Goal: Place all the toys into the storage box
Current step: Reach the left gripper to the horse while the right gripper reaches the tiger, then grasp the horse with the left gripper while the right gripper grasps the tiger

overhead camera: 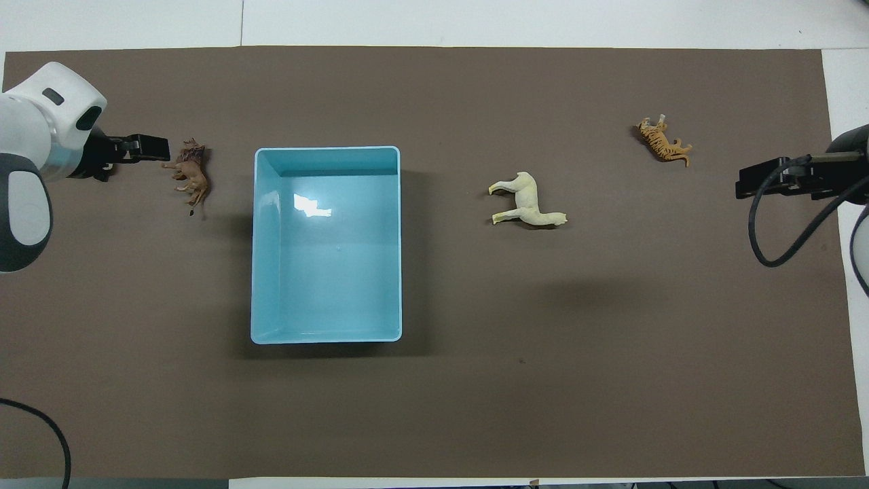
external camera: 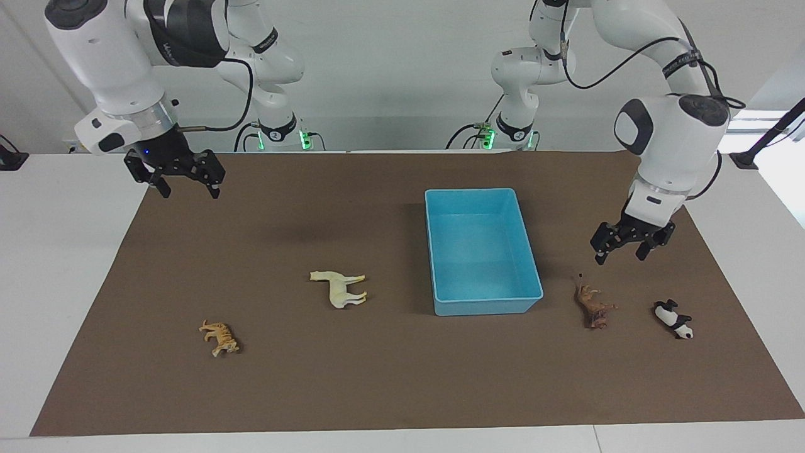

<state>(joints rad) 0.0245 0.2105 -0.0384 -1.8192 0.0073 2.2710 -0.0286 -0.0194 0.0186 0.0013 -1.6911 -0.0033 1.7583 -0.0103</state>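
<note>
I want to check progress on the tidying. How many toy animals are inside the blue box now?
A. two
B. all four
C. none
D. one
C: the blue box is empty; the tiger, horse, lion and panda all lie on the brown mat.

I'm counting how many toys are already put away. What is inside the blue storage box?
Nothing: the storage box shows only its bare blue floor in both views. The tiger, horse, lion and panda all lie on the brown mat outside it.
</note>
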